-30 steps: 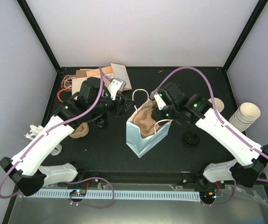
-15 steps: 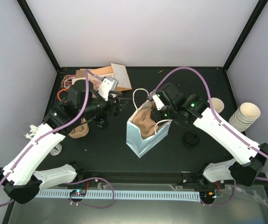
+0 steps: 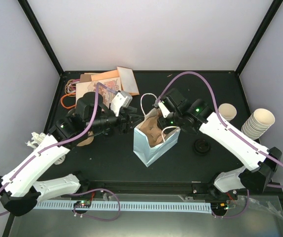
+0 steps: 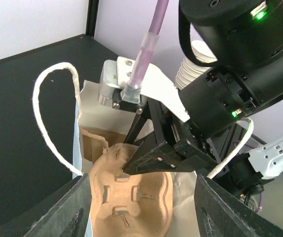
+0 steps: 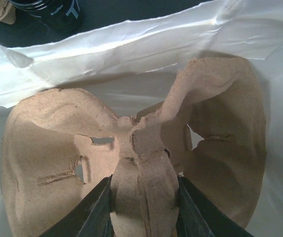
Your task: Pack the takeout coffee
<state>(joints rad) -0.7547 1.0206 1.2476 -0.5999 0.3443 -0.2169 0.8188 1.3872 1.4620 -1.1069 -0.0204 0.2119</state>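
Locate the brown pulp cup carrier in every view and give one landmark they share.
Top external: the pulp cup carrier sits at centre, inside the white paper bag.
Left wrist: bottom centre, in the bag's open mouth.
Right wrist: it fills the middle, with the bag wall behind.
Shared landmark: the white paper bag.

The black table (image 3: 107,163) is carrying a white paper bag (image 3: 145,147), which is standing open near the middle; the takeout coffee (image 3: 202,146) is sitting just left of it, apart. A lidless cream cup (image 3: 227,111) is standing farther right; flat brown papers (image 3: 107,79) and looped orange cords (image 3: 68,94) are lying at the back left; a brown pulp tray (image 3: 86,140) is resting at the left, partly hidden.
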